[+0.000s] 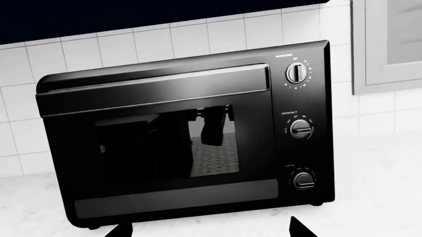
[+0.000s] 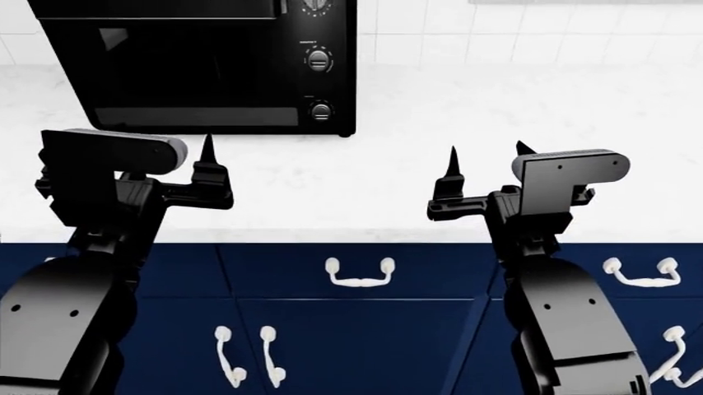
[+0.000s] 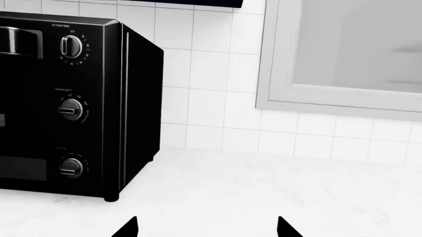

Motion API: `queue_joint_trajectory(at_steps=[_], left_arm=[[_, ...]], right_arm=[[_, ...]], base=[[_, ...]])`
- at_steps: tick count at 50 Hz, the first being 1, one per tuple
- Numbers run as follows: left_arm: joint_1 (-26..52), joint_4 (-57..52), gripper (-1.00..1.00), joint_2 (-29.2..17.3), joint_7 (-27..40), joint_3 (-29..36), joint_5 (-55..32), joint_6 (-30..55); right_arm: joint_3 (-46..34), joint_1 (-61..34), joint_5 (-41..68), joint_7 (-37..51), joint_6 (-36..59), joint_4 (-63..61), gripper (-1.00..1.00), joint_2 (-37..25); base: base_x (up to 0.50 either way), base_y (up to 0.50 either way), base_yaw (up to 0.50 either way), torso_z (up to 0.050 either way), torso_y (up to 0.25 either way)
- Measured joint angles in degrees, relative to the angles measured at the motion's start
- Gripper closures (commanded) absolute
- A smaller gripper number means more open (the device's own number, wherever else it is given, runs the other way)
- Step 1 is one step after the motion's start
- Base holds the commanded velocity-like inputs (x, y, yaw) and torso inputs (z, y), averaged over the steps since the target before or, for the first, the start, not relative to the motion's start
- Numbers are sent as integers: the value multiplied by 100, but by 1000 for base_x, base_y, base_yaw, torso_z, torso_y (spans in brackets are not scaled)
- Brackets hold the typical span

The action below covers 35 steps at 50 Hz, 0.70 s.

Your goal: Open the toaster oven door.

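Toaster oven [image 2: 209, 62]: on white counter [image 2: 462, 107], at eleven o'clock. Toaster oven door [image 1: 158, 143]: closed, bar handle [image 1: 155, 89] along top. Left gripper [image 2: 207, 177], right gripper [image 2: 483, 177]: jaws parted, empty, short of it.

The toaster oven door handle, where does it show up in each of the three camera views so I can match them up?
Left wrist view: the door handle runs as a bar along the top edge of the toaster oven door.
Head view: only a strip of it shows at the top edge.
Right wrist view: only its right end shows at the left edge.
Shared landmark: the middle knob.
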State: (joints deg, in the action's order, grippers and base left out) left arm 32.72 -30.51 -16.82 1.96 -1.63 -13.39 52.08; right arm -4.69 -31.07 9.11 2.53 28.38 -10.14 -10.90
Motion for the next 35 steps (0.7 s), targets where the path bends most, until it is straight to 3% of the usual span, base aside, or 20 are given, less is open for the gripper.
queue_joint_trajectory(at_steps=[35], left_arm=[[-36, 32, -100, -70, 21, 36, -71, -43]], right_arm=[[-96, 12, 142, 40, -22, 18, -100, -60]], base=[[241, 0, 0, 0, 0]])
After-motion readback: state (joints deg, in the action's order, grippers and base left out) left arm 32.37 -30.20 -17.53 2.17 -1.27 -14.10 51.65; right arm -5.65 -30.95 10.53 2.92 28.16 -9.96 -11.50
